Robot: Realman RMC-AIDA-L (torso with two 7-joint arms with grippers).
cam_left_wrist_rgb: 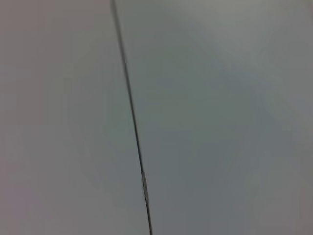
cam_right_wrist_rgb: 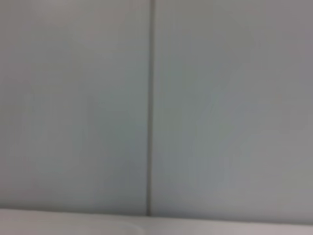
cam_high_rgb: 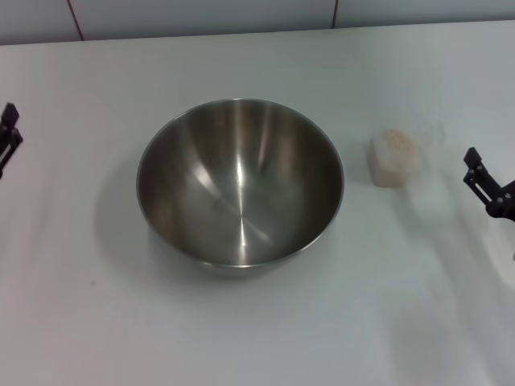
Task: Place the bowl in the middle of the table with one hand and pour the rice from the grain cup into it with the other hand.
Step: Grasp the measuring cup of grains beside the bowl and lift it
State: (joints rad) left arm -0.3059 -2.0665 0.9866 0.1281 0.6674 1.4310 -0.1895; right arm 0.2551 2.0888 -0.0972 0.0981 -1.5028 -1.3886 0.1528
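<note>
The large steel bowl [cam_high_rgb: 240, 183] stands upright and empty near the middle of the white table [cam_high_rgb: 241, 338]. The small clear grain cup [cam_high_rgb: 393, 158] stands upright to the bowl's right, filled with pale rice [cam_high_rgb: 396, 143]. My left gripper [cam_high_rgb: 8, 138] is at the left edge of the head view, well away from the bowl. My right gripper [cam_high_rgb: 485, 186] is at the right edge, a short way right of the cup, touching nothing. Both wrist views show only a pale wall with a dark seam.
A tiled wall [cam_high_rgb: 201, 16] runs along the table's far edge. Its seam shows in the left wrist view [cam_left_wrist_rgb: 132, 117] and the right wrist view [cam_right_wrist_rgb: 150, 107]. Bare tabletop lies in front of the bowl and to both sides.
</note>
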